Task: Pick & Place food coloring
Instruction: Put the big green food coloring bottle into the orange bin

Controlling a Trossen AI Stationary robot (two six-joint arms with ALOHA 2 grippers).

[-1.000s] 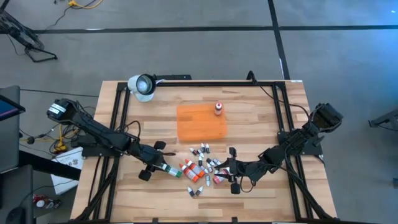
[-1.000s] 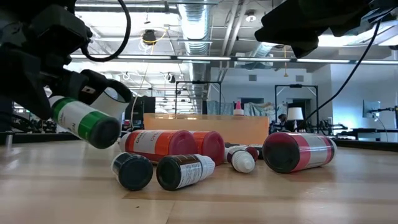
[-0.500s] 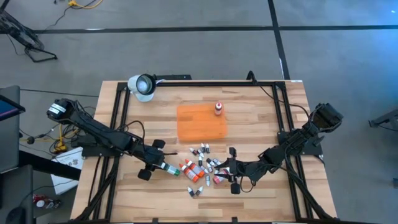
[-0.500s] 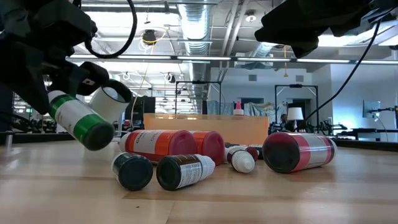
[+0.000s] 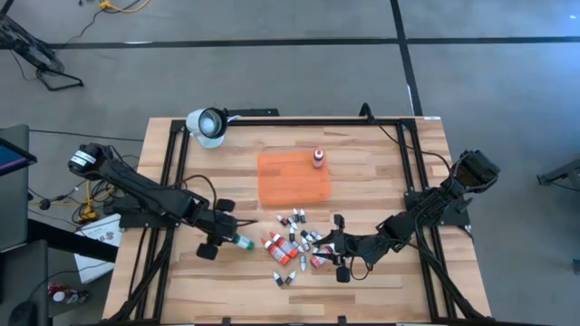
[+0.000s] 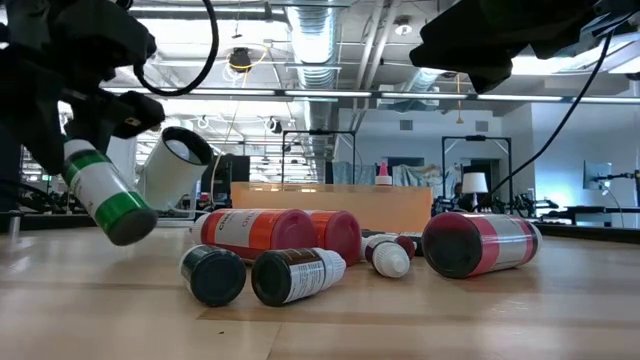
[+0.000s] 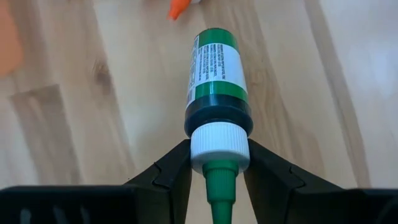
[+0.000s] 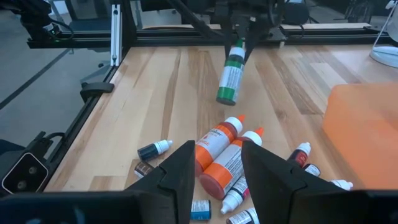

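- I am holding a green food coloring bottle by its white cap, my left gripper pinching the cap from both sides.
- My two dark fingers are pressing against the cap's ribbed sides, and the green nozzle is pointing back toward me between them.
- The bottle's body, with its white label and green bands, is stretching away from me over the pale wooden table.
- An orange tip of another bottle is showing just beyond the green bottle's base.
- A blurred orange patch is sitting at the table's edge of my view.

Grey concrete floor, exposed ceiling ducts, strip lights
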